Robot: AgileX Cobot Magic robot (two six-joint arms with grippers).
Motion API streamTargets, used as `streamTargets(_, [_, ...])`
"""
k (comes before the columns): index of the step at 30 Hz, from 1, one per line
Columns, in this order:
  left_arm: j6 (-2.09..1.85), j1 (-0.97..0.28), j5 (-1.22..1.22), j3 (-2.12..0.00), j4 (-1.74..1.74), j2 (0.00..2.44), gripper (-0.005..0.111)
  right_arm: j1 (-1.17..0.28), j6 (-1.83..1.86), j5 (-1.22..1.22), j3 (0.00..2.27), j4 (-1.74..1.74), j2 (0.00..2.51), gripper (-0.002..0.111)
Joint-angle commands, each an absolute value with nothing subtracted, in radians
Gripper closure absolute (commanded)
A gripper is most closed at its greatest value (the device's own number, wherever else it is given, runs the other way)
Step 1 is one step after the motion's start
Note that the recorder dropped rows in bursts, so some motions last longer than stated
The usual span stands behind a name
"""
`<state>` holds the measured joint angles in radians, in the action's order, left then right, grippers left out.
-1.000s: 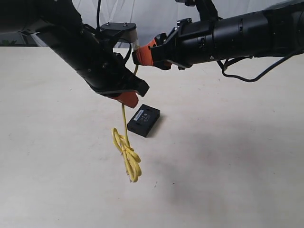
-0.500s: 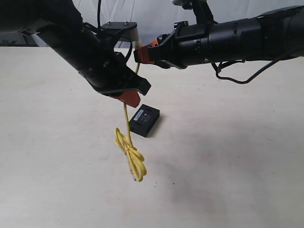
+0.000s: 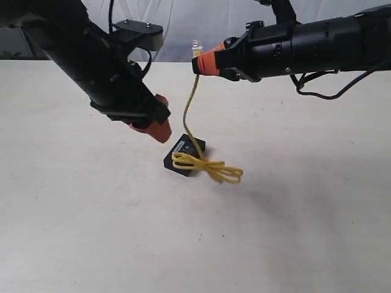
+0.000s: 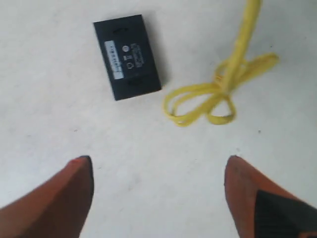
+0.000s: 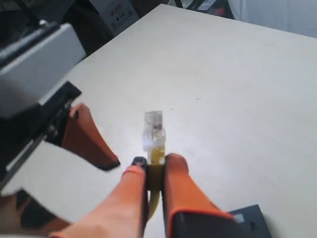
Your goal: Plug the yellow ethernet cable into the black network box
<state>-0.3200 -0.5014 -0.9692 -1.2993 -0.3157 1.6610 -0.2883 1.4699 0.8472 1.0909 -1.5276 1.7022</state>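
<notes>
My right gripper is shut on the yellow ethernet cable just behind its clear plug, which sticks out past the fingertips. The cable hangs down to its looped bundle, which is low over the table beside the black network box. The box lies flat with its pale label up. My left gripper hovers left of the box, and in its wrist view it is wide open with nothing between the orange fingers.
A pale table spreads under both arms. Grey and black equipment stands past the table's edge in the right wrist view. A white curtain hangs behind the table.
The left gripper opened, let go of the cable and drew away to the left. The right gripper closed on the plug end and shifted right; the bundle swung right, next to the box.
</notes>
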Motion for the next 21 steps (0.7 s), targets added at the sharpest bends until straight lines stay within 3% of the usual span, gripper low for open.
streamTargets(1, [-0.317, -0.466, -0.986, -1.306, -0.221, 1.582, 0.040, -0.268, 1.415, 0.930, 1.093, -1.355, 1.640, 0.109])
streamTargets(11, [-0.358, -0.407, -0.990, -1.304, -0.204, 1.524, 0.045, -0.270, 1.207, 1.221, 1.080, -1.259, 1.521, 0.109])
streamTargets(17, [-0.376, -0.407, -0.927, -1.264, -0.226, 1.524, 0.045, -0.270, 1.190, 1.221, 0.933, -1.238, 1.511, 0.109])
streamTargets(21, [-0.389, -0.407, -0.884, -1.235, -0.259, 1.524, 0.045, -0.268, 1.198, 1.062, 0.892, -1.170, 1.542, 0.109])
